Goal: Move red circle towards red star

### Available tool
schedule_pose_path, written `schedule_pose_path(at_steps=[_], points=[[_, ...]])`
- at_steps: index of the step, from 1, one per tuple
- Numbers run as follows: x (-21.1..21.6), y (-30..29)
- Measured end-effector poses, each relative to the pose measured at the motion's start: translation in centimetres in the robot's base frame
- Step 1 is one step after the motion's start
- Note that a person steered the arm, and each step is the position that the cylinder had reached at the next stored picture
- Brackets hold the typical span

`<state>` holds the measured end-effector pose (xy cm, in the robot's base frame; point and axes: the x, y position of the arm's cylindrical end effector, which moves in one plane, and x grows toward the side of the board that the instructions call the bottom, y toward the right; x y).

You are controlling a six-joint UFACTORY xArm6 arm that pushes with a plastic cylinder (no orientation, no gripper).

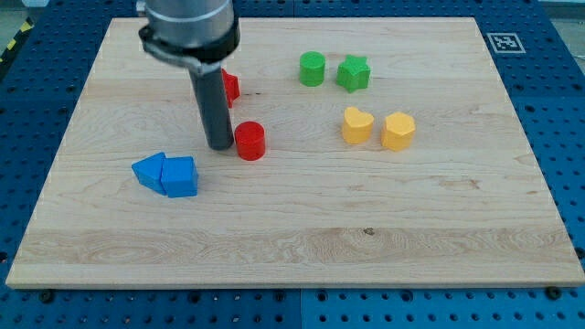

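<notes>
The red circle (249,141) is a short red cylinder standing near the board's middle left. The red star (230,87) lies above it toward the view's top, mostly hidden behind the rod. My tip (219,146) rests on the board just left of the red circle, very close to it or touching it. The rod rises from there to the arm's dark body at the view's top.
Two blue blocks (166,174) sit together at the lower left of my tip. A green circle (313,68) and a green star (353,73) lie at the upper right. Two yellow blocks (357,125) (398,131) lie right of centre. The wooden board (302,247) sits on a blue pegboard table.
</notes>
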<state>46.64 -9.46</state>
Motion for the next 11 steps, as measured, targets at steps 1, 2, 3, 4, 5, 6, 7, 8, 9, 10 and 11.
schedule_pose_path(at_steps=[1, 2, 3, 4, 5, 6, 7, 8, 9, 10, 11], points=[[2.1, 0.0], [2.1, 0.6], [2.1, 3.3], [2.1, 4.7], [1.9, 4.7], [1.1, 4.7], [-0.1, 4.7], [-1.2, 4.7], [-2.1, 4.7], [-2.7, 4.7], [-3.1, 4.5]])
